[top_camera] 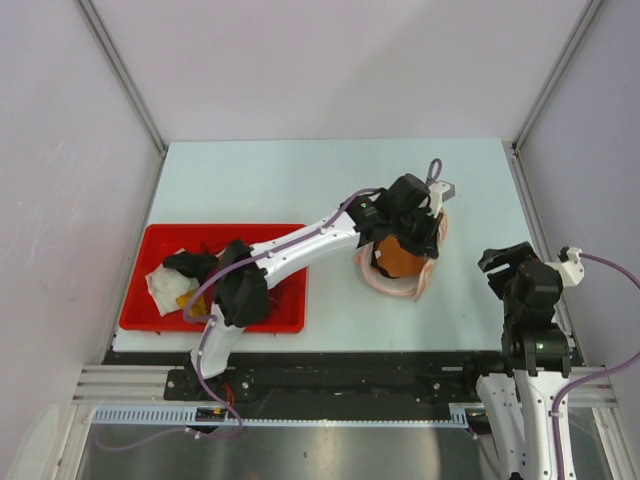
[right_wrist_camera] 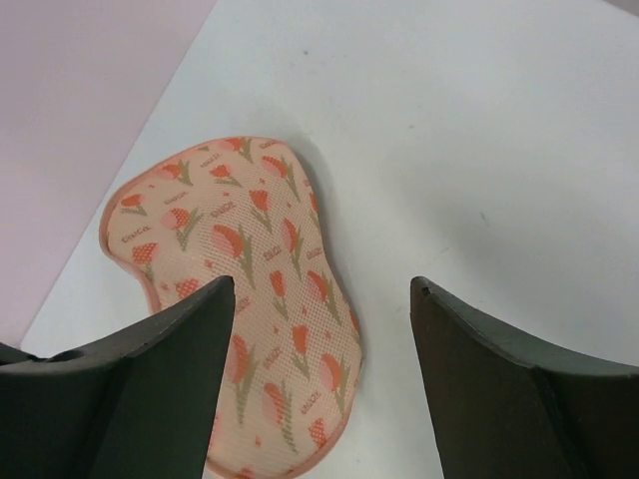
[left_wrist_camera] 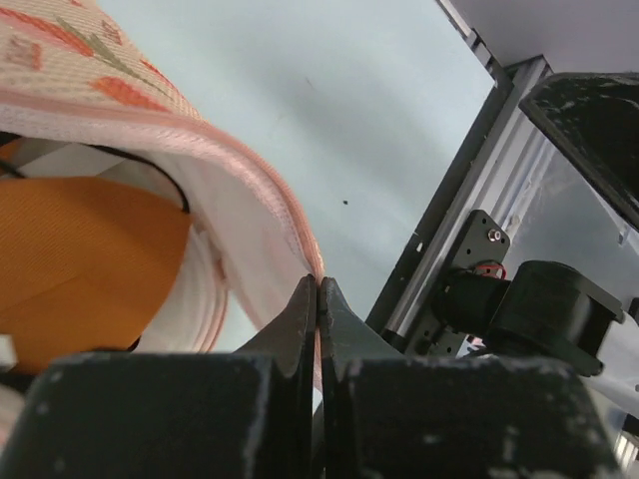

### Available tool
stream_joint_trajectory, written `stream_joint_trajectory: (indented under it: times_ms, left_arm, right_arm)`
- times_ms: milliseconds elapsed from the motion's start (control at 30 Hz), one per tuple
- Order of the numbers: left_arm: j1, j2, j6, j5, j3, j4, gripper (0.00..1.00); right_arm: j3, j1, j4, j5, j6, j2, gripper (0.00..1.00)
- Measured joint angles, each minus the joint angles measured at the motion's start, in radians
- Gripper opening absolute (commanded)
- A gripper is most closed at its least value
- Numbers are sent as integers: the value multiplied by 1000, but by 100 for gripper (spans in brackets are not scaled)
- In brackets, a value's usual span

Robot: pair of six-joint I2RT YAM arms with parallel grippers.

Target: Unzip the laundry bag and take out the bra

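The laundry bag lies right of the table's middle with its rim opened. In the left wrist view its tulip-print fabric arches over the orange bra, which sits inside. My left gripper is shut on the bag's pink rim edge, a thin strip of which shows between the closed jaws. From above, that gripper is over the bag's far right side. My right gripper stands open well above the table, to the right of the bag, holding nothing; the top view also shows this gripper.
A red tray sits at the table's near left with a white cloth, a dark garment and a mustard-yellow piece in it. The left arm's elbow hangs over the tray. Metal frame rails run along the near and right edges.
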Motion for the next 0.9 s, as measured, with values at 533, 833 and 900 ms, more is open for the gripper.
stream_joint_trajectory:
  times_ms: [533, 833, 900]
  left_arm:
    - [-8, 154, 70, 63, 180, -93, 82]
    - [87, 45, 21, 202, 110, 54, 84]
    - [90, 94, 0, 230, 143, 69, 84]
  right_arm:
    - [0, 0, -124, 105, 43, -99, 74]
    - [0, -1, -79, 33, 24, -52, 74]
    - [0, -1, -76, 31, 20, -56, 75]
